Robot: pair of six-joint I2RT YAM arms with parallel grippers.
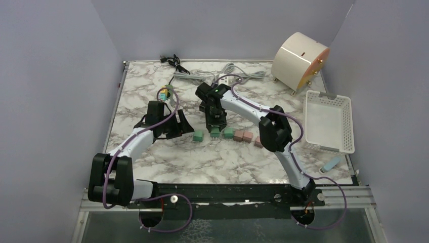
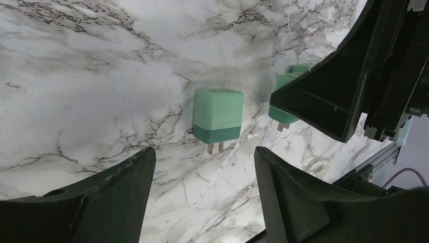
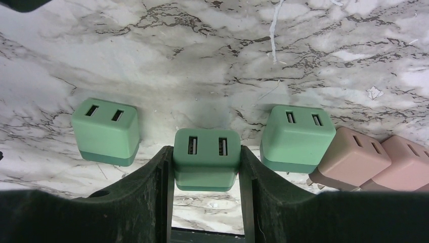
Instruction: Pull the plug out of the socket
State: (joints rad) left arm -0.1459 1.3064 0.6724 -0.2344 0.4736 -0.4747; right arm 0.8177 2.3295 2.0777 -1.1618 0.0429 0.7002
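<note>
Squarely between the black fingers (image 3: 152, 192) of the right gripper (image 3: 206, 154) sits a mint-green cube-shaped plastic plug (image 3: 206, 147), clamped on both flanks with its two USB slots facing the wrist camera. I cannot tell whether it touches the surface. At its nine o'clock a second green plug (image 3: 105, 130) lies apart from it, and at its three o'clock lies a third green plug (image 3: 297, 137). Just beyond that come two dusty-pink cube plugs (image 3: 351, 158), touching each other. The left gripper (image 2: 203, 157) hangs with its jaws spread wide and nothing between them. The second green plug lies on the marble just past its fingertips, at twelve o'clock in that wrist view, with its two metal prongs pointing back toward the camera. From above, the whole row of plugs lies across the middle of the white-and-grey marble tabletop (image 1: 217, 162). The held plug is well apart from the white power strip (image 1: 225, 80), which lies with its grey cables at the table's twelve o'clock. A white slatted plastic basket (image 1: 329, 121) stands at three o'clock, and a cream cylindrical drum (image 1: 299, 59) at about one o'clock.
</note>
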